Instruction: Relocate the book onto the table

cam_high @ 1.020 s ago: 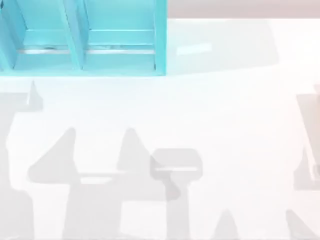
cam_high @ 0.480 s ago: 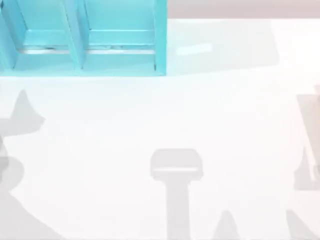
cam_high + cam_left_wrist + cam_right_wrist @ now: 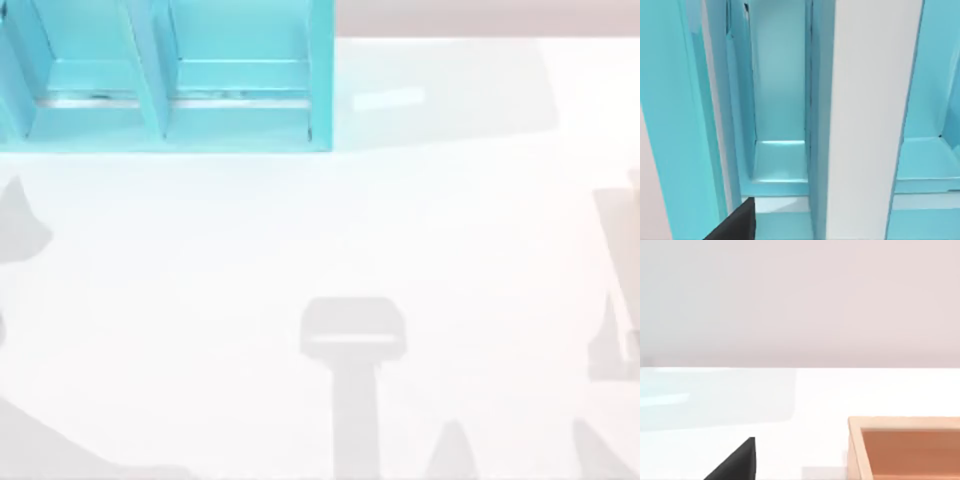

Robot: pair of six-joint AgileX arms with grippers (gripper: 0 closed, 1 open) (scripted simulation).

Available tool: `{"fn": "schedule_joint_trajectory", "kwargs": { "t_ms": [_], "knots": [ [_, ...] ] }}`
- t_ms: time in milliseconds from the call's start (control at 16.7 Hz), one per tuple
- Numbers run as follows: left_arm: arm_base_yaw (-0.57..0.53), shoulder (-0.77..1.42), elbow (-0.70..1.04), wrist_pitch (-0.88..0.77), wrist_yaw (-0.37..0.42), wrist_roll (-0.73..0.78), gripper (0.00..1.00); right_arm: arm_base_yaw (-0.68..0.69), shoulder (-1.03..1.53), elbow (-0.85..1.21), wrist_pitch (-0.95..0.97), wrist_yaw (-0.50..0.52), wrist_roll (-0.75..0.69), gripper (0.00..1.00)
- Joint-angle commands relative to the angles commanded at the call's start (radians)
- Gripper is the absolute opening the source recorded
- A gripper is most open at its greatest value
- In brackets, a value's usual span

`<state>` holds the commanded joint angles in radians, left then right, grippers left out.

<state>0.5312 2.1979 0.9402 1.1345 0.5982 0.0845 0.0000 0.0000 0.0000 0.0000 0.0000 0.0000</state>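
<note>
Book (image 3: pixel 875 120) seems to be the tall white band of page edges standing upright inside the turquoise shelf unit (image 3: pixel 240 130), between two of its compartments, though from so close I am not fully sure. This comes from the left wrist view, where a dark part of the left end effector (image 3: pixel 737 225) sits just in front of the shelf; I cannot tell whether it is open or closed. From above, the shelf stands at the far left of the white table (image 3: pixel 400 250). The right wrist view gives a dark part of the right end effector (image 3: pixel 735 465) above the table near an orange-brown open box (image 3: pixel 905 450); its state I cannot tell either.
</note>
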Motion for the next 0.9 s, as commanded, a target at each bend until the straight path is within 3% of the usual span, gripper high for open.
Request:
{"fn": "schedule_joint_trajectory", "kwargs": {
  "t_ms": [240, 900],
  "knots": [
    [-0.014, 0.019, 0.035, -0.016, -0.012, -0.001, 1.0, 0.0, 0.0, 0.0, 0.0, 0.0, 0.0, 1.0],
    [-0.12, 0.233, 0.436, -0.192, -0.117, -0.019, 1.0, 0.0, 0.0, 0.0, 0.0, 0.0, 0.0, 1.0]
  ]
}}
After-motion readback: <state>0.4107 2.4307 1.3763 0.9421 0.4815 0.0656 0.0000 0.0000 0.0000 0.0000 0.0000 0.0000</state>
